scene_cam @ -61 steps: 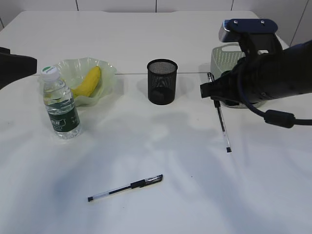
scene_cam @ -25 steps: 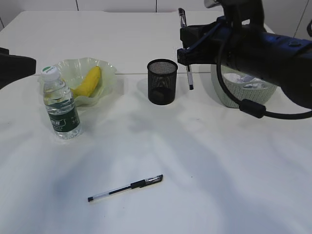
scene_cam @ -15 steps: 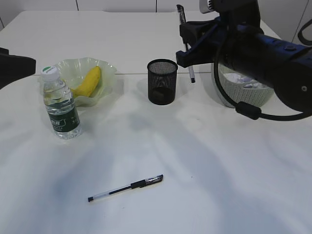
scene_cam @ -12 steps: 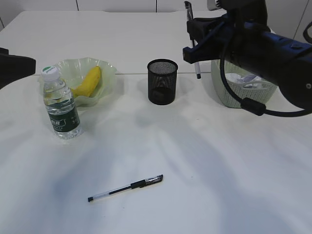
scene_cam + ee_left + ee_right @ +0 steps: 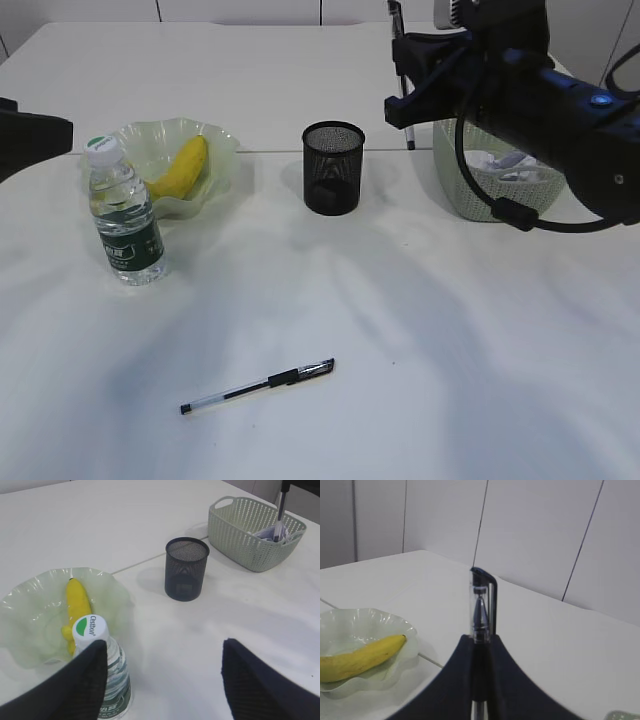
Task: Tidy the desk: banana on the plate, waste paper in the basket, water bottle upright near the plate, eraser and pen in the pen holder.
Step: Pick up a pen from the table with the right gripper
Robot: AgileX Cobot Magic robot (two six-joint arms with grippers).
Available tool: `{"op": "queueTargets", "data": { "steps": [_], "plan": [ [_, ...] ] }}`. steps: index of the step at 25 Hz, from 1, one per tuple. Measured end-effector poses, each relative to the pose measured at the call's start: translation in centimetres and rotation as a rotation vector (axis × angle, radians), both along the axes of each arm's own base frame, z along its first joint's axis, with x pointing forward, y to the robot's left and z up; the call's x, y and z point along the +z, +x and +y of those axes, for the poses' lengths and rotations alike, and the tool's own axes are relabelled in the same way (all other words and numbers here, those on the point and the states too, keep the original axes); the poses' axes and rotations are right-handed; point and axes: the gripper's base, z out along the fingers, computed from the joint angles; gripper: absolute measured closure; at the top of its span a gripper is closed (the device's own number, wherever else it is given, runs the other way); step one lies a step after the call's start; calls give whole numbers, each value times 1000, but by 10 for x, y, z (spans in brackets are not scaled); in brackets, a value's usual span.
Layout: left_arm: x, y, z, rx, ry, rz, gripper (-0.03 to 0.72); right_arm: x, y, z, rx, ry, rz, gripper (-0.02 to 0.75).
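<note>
My right gripper (image 5: 403,75) is shut on a pen (image 5: 407,130) and holds it upright in the air, to the right of and above the black mesh pen holder (image 5: 333,167). The right wrist view shows this pen (image 5: 481,610) clamped between the fingers. A second pen (image 5: 258,385) lies on the desk (image 5: 420,330) near the front. The banana (image 5: 183,166) lies in the plate (image 5: 222,142). The water bottle (image 5: 124,215) stands upright beside it. Waste paper (image 5: 500,160) sits in the basket (image 5: 470,195). My left gripper (image 5: 165,680) is open and empty, next to the bottle (image 5: 107,680). The eraser is hidden.
The left arm (image 5: 30,140) juts in at the left edge of the exterior view. A seam (image 5: 270,151) crosses the desk behind the pen holder. White wall panels stand beyond the far edge.
My right gripper has carried the pen to the left and upward, from in front of the basket toward the pen holder. The left gripper has stayed still.
</note>
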Motion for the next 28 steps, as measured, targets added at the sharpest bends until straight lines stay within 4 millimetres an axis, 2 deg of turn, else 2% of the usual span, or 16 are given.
{"op": "queueTargets", "data": {
  "steps": [16,22,28],
  "plan": [
    [0,1,2,20,8,-2,181,-4,49,23,91,75,-14,753],
    [0,1,2,28,12,-3,181,-15,63,16,92,81,10,753],
    [0,2,4,41,17,-4,182,-16,65,8,119,67,31,753]
  ]
}}
